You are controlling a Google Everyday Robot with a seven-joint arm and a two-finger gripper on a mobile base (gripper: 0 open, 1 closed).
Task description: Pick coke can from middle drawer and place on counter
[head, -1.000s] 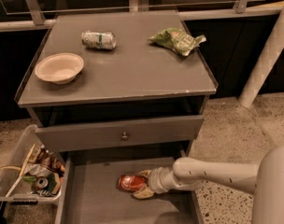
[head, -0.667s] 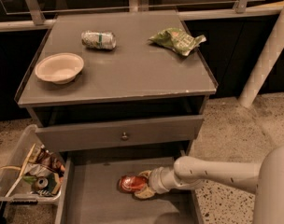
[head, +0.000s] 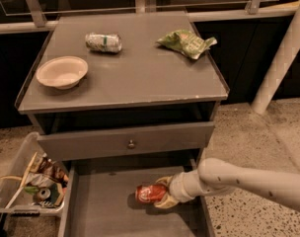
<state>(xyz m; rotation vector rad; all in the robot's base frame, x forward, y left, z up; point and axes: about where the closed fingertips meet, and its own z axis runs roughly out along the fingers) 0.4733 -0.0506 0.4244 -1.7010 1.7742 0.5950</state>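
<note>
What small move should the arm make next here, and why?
Probably a short lift straight up, if the hold is firm. The gripper is at the coke can, which lies on its side on the floor of the open middle drawer. The counter it must reach is well above.

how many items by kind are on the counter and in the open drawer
cans: 2 (coke can in the middle drawer, silver-and-green can on the counter)
bowl: 1
green bag: 1
total: 4
pincer grips the coke can
</note>
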